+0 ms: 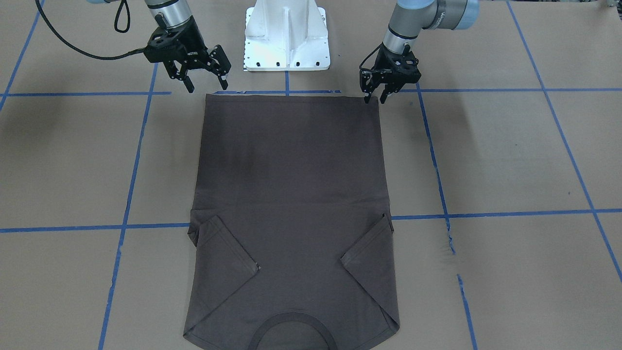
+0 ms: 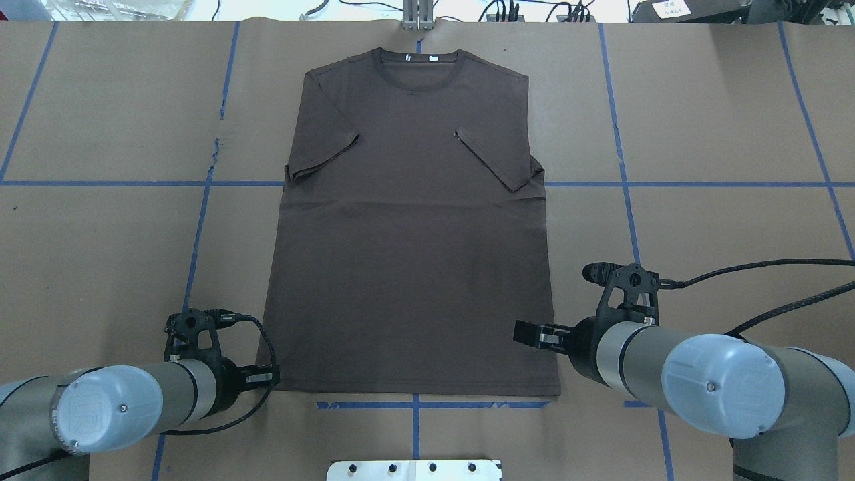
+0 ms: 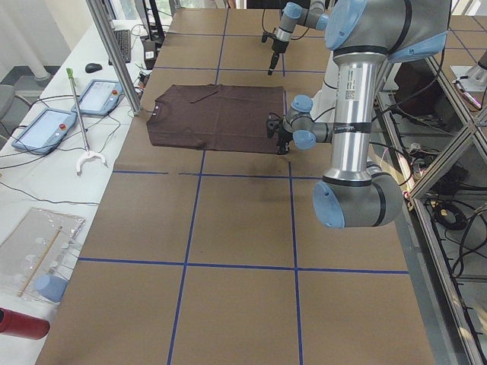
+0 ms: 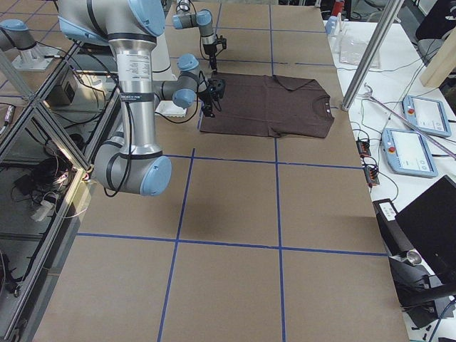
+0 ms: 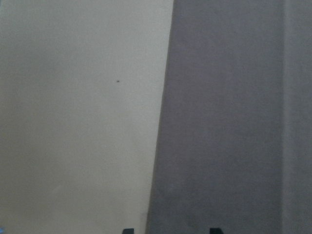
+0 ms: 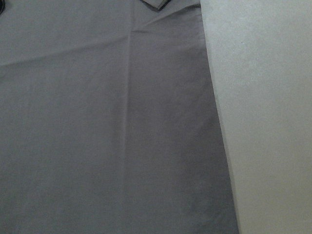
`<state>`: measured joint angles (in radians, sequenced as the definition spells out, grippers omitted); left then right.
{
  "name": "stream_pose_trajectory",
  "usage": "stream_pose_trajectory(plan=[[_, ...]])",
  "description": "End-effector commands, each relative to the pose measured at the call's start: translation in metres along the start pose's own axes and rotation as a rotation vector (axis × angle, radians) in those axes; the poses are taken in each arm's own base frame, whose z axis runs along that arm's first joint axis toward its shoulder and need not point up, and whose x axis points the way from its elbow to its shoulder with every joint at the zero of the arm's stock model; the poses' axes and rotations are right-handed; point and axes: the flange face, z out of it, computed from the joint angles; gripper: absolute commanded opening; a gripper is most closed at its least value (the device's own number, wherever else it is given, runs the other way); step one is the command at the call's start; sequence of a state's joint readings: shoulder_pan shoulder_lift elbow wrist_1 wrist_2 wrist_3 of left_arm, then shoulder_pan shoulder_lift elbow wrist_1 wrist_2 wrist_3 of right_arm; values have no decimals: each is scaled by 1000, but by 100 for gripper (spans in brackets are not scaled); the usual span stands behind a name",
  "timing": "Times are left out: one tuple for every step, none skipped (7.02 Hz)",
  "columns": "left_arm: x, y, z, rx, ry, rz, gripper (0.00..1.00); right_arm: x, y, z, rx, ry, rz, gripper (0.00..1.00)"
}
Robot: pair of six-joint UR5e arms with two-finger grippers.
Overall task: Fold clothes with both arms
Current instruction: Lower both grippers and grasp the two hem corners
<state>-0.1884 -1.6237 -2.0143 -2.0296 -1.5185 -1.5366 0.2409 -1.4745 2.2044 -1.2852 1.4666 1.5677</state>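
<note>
Lengthwise, the soft matte T-shirt [image 2: 407,267] is lying near-to-far, its ribbed round neckline [image 2: 417,67] pointing far.
The left gripper [image 1: 374,99] and the right gripper [image 1: 208,81] are hanging by the near hem [image 2: 414,391], fingers spread, holding nothing.

One shirt [image 2: 407,254] out there on one table [image 2: 701,100], and two arms in play: the left arm [image 2: 107,401] and the right arm [image 2: 721,381]. That makes two grippers, the left gripper [image 1: 375,98] and the right gripper [image 1: 207,82]. Add one white pedestal [image 1: 286,39].
</note>
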Motion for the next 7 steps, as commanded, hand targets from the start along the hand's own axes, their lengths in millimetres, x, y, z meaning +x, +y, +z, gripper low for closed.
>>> stream_pose_trajectory(plan=[[1, 6, 2, -10, 0, 6, 51, 1, 0, 1, 0, 1, 0, 100], [1, 9, 4, -14, -3, 9, 50, 1, 0, 1, 0, 3, 0, 100], [2, 10, 5, -17, -3, 10, 48, 1, 0, 1, 0, 3, 0, 100], [2, 10, 6, -18, -5, 12, 40, 2, 0, 1, 0, 5, -1, 100], [3, 10, 5, -21, -1, 13, 0, 2, 0, 2, 0, 6, -1, 100], [7, 9, -1, -18, 14, 13, 0, 5, 0, 2, 1, 11, 0, 100], [9, 8, -1, -16, 17, 13, 0, 5, 0, 3, 0, 12, -1, 100]])
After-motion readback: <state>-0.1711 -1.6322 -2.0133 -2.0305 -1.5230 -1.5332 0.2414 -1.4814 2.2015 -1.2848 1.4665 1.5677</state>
